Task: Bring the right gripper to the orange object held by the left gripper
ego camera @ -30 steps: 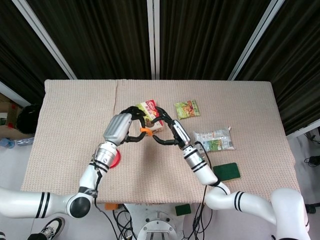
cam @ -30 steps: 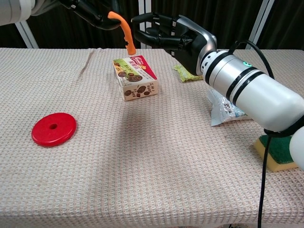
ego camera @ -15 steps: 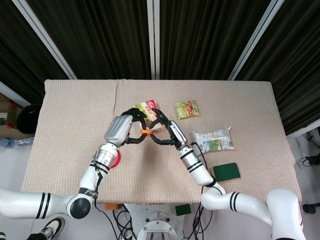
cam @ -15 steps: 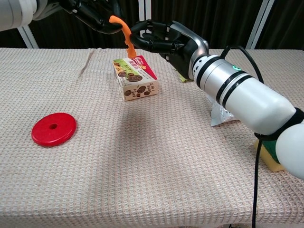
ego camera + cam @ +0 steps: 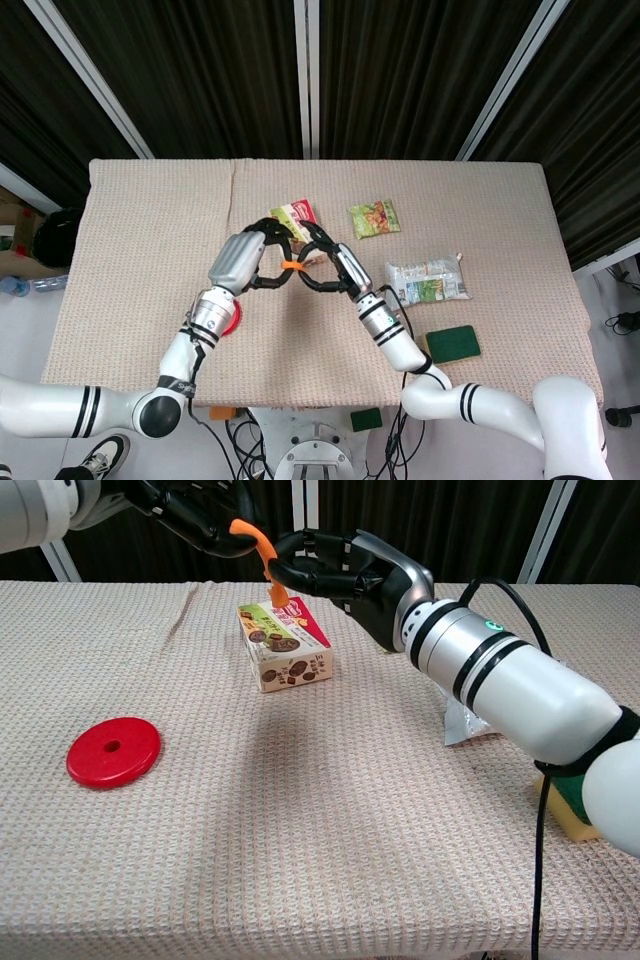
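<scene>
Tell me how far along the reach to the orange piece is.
Done: the left hand holds the orange object up above the snack box. In hand: the right hand has its fingers at the object's lower end. Left: confirming contact, which I cannot tell from either view.

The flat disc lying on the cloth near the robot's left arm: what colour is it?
Red. The disc has a small centre hole and shows best in the chest view.
</scene>
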`<act>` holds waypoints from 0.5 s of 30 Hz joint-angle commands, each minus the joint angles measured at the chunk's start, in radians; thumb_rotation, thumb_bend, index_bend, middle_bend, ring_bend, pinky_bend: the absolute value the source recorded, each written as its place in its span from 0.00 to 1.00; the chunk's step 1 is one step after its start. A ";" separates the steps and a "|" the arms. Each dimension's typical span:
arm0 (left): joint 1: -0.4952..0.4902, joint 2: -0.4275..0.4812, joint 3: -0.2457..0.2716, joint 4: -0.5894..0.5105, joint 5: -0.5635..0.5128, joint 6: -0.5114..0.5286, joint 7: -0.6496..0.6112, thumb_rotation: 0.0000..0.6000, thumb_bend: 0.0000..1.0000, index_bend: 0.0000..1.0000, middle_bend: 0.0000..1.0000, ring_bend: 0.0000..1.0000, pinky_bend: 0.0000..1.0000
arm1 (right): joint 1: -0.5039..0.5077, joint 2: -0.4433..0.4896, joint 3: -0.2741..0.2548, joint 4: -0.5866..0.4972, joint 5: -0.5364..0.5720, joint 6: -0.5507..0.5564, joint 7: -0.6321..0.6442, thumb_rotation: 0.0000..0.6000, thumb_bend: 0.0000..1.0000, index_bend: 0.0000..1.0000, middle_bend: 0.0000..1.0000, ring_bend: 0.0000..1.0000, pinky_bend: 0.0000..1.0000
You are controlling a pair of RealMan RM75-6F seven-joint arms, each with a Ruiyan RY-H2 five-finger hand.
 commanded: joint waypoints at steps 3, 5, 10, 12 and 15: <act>0.002 0.002 0.000 0.000 -0.002 -0.003 -0.004 1.00 0.31 0.57 0.28 0.15 0.20 | 0.001 -0.002 0.000 0.003 0.001 -0.005 -0.004 1.00 0.34 0.57 0.05 0.00 0.00; 0.002 0.004 0.000 -0.001 -0.002 -0.004 -0.005 1.00 0.31 0.57 0.28 0.15 0.20 | 0.001 -0.002 0.001 0.001 0.001 -0.007 -0.004 1.00 0.34 0.58 0.05 0.00 0.00; 0.004 0.006 0.000 -0.004 0.000 -0.007 -0.008 1.00 0.31 0.57 0.28 0.15 0.20 | 0.000 -0.002 0.000 0.001 0.001 -0.012 -0.006 1.00 0.35 0.59 0.05 0.00 0.00; 0.004 0.007 0.000 -0.004 0.000 -0.007 -0.009 1.00 0.31 0.57 0.28 0.15 0.20 | 0.000 -0.003 0.001 0.002 0.001 -0.013 -0.006 1.00 0.35 0.60 0.05 0.00 0.00; 0.005 0.008 0.000 -0.005 0.000 -0.008 -0.011 1.00 0.31 0.57 0.28 0.15 0.20 | 0.000 -0.002 0.003 0.002 0.001 -0.011 -0.010 1.00 0.35 0.60 0.05 0.00 0.00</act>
